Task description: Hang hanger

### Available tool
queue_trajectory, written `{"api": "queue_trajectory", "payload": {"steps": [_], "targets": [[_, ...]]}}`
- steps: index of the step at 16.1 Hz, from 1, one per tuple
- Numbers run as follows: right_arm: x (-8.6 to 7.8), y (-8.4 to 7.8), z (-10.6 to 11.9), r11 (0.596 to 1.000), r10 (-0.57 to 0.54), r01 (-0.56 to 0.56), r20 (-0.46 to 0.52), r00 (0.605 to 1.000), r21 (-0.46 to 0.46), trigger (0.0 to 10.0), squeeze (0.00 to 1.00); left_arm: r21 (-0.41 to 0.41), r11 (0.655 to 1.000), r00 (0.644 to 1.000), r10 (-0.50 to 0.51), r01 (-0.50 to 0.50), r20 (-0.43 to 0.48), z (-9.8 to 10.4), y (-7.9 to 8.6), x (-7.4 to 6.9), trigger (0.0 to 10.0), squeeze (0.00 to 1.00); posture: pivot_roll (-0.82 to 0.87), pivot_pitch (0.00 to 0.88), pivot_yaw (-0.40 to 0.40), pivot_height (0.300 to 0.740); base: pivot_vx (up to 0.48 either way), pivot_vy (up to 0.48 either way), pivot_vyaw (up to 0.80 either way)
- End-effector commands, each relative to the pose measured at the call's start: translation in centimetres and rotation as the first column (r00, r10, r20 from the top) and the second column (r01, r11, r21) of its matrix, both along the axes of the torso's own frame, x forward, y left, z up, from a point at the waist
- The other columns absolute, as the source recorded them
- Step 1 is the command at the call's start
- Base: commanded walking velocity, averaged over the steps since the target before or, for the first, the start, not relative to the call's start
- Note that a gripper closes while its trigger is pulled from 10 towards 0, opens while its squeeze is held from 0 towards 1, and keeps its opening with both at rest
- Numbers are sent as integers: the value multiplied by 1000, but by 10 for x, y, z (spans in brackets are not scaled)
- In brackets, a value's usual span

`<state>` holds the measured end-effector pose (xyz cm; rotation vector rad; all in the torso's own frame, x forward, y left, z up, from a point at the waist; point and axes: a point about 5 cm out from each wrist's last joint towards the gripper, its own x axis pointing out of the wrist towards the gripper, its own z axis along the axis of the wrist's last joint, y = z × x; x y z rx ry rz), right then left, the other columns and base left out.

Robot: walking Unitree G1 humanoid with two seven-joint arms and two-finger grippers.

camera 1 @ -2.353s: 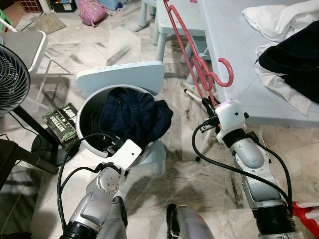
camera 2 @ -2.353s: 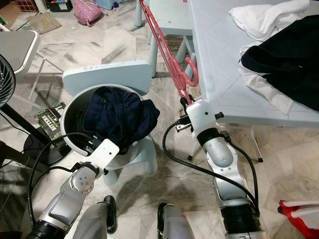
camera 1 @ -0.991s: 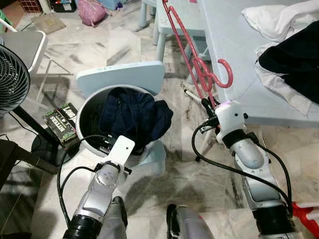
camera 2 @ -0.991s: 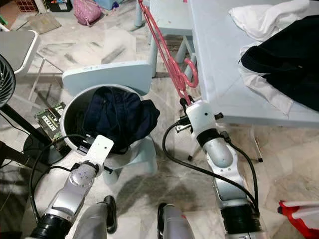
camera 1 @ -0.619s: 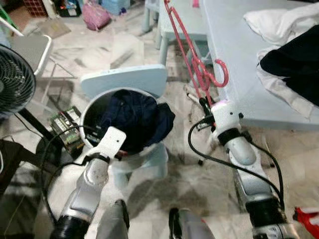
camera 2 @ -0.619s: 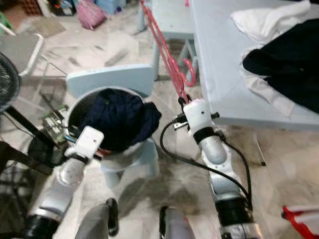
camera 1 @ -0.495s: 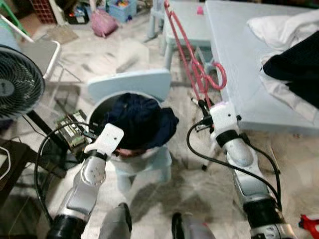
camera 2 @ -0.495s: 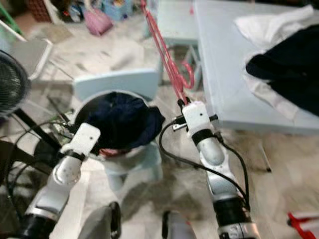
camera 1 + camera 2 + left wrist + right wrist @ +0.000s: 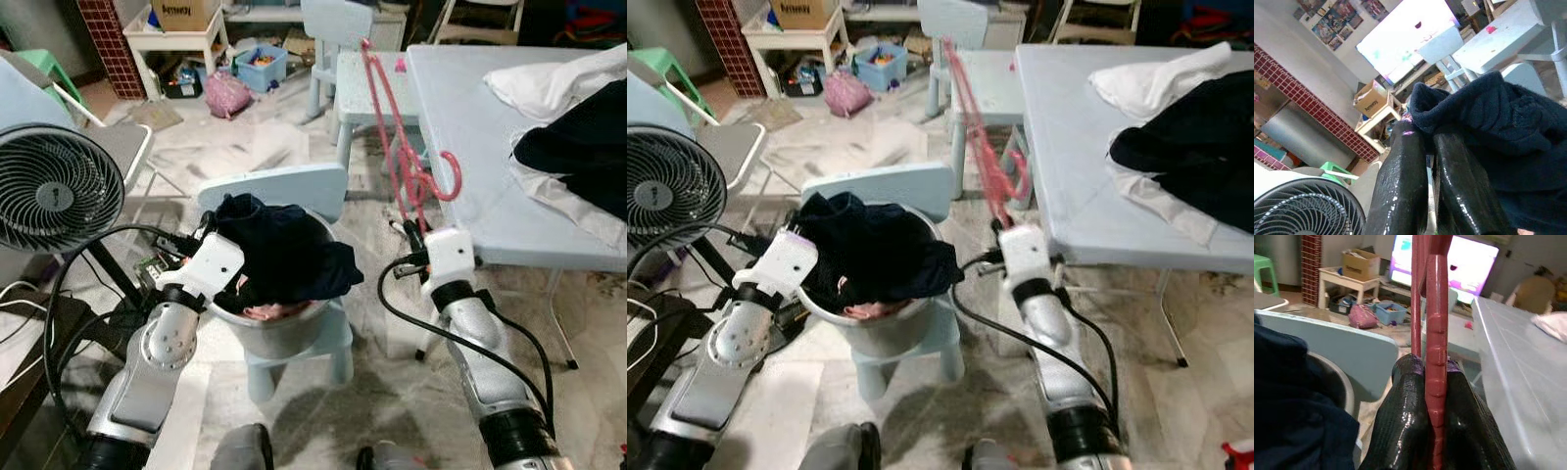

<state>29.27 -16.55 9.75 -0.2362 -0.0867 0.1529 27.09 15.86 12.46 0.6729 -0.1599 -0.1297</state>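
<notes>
Fan [image 9: 51, 188]: now standing in full view at far left, the head camera having lifted to take in more of the room than a moment ago. Left gripper [image 9: 208, 232]: raised above the grey basin [image 9: 279, 333], fingers [image 9: 1400, 186] pinching a garment from the heap of dark clothes [image 9: 284, 257]; basin sitting on a pale blue chair [image 9: 284, 191]. Right gripper [image 9: 413, 235]: clamping the lower bar of the pink hanger [image 9: 397, 147], as it was seconds ago, so the carry is continuing and no rail is yet appearing. Hanger: thin pink plastic, doubled bars, notched along the gripped edge, standing nearly upright above the gripper, hook [image 9: 448, 176] curling toward the blue table [image 9: 460, 117], just beside its edge. Table: bearing white and black garments [image 9: 578, 127].
</notes>
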Motion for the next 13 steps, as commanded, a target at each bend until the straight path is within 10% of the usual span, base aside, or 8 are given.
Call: {"api": "queue_trajectory", "payload": {"steps": [1,4,7,9,13], "targets": [[-4,-11,-8,996,-64,66,-29,998,62,10000,0,-8,1000,999,28,-28,29,10,6,-1,0,0,28,0,43,740,0,0,0],[-8,-16,-12,988,-92,98,-54,994,116,10000,0,-92,991,995,97,-97,0,2,7,-7,0,0,23,0,37,740,0,0,0],[-5,-19,-10,990,-74,80,-57,996,112,10000,0,-159,983,996,85,-89,-35,-3,-6,-11,2314,0,18,0,20,740,0,0,0],[0,-19,-4,993,-64,68,-41,997,101,10000,0,-194,976,995,99,-100,-19,4,-9,-5,0,0,16,0,20,740,0,-129,0],[3,-20,2,996,-48,49,-17,999,78,10000,0,-217,970,994,108,-109,-17,7,-9,-1,0,0,-5,0,22,740,0,-303,0]]}}
